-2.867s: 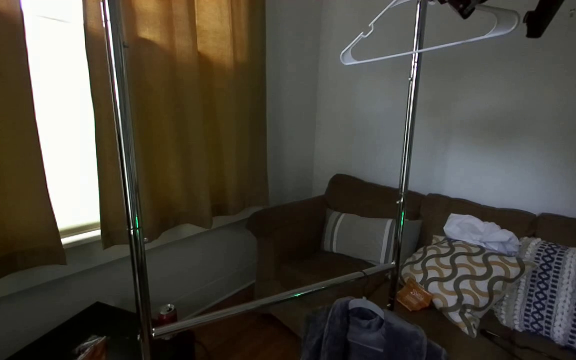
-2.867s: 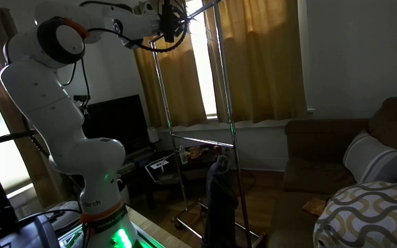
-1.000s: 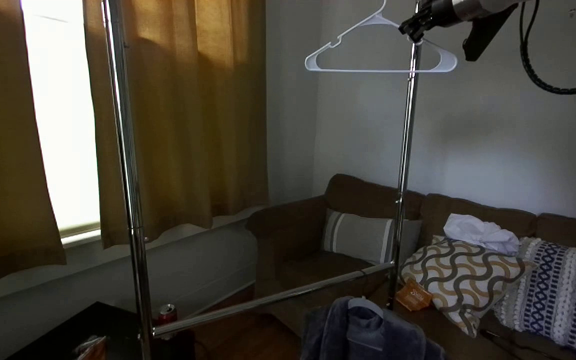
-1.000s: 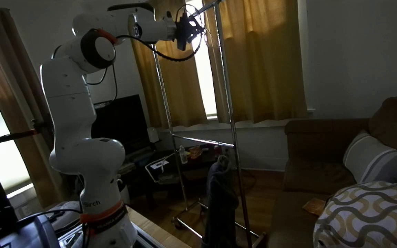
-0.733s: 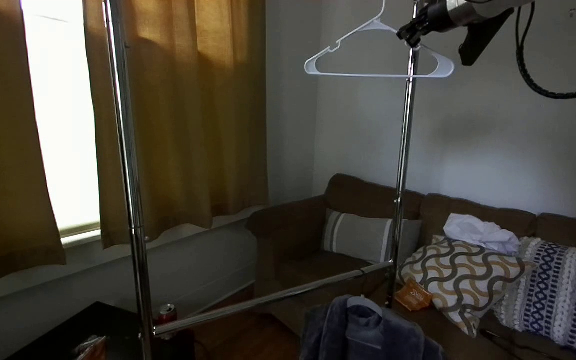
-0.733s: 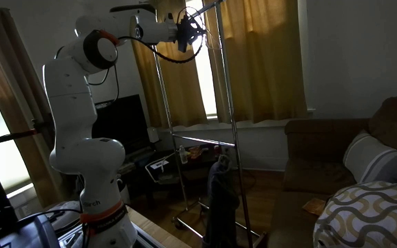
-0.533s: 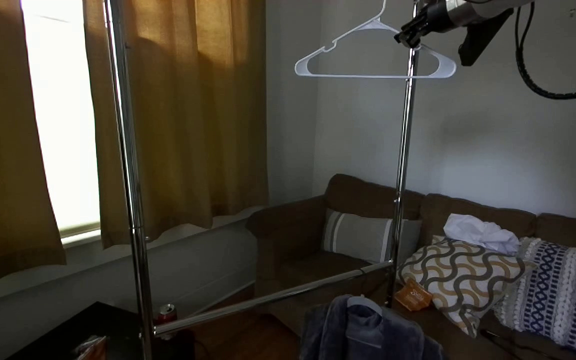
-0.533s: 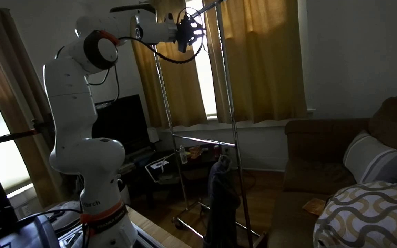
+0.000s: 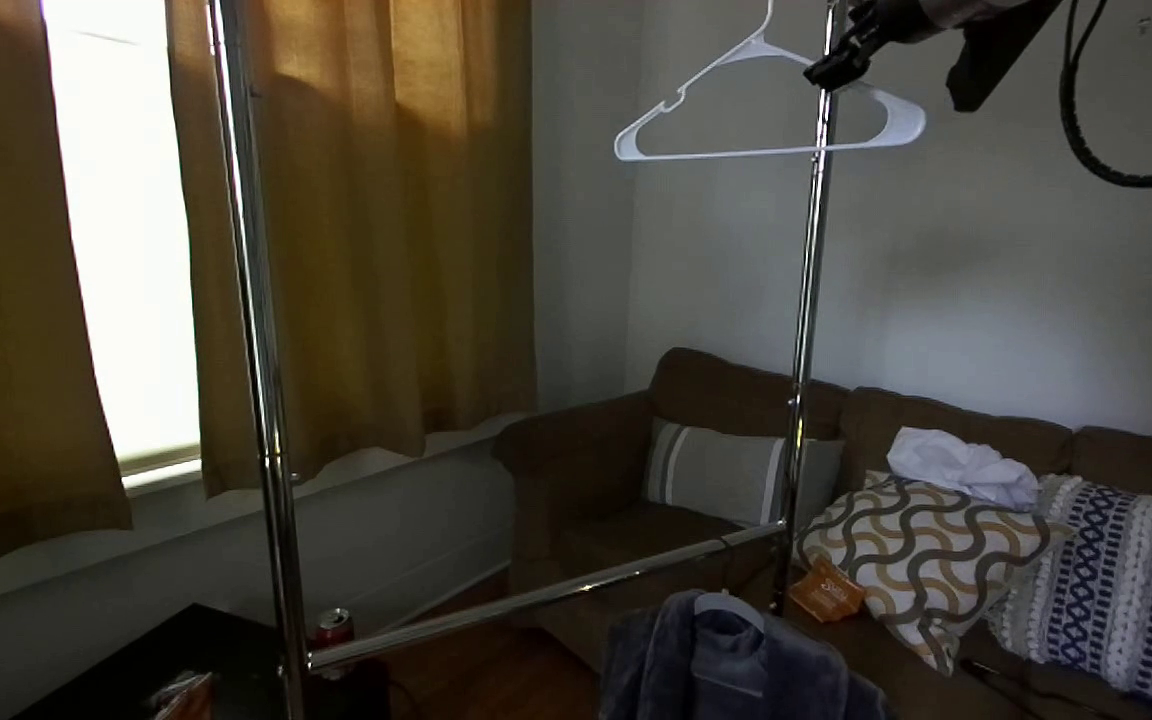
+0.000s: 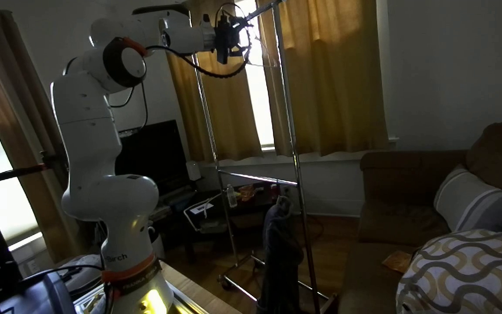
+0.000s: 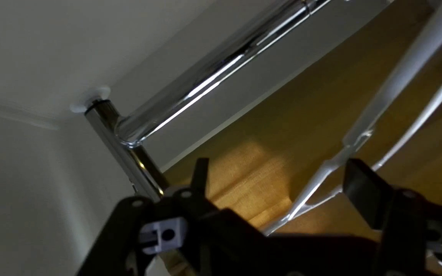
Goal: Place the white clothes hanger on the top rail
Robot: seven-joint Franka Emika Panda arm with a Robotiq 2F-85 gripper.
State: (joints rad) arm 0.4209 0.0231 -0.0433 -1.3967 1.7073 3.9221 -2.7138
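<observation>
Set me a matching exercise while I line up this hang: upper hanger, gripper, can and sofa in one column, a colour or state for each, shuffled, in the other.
1. upper hanger
2. gripper
3. can
4. sofa

A. brown, with pillows on it
B. white and bare
C. red, standing upright
D. open in the wrist view

Pairs: 1-B; 2-D; 3-C; 4-A

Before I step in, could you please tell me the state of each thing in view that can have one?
White clothes hanger: hook upward; seating on the top rail not visible
Hand: open
Gold curtains: parted
Screen: dark
Base light: lit yellow
Red can: upright; opened or sealed, too small to tell
Clear bottle: upright
Gray-blue garment: on a garment hanger
White bundle: crumpled
</observation>
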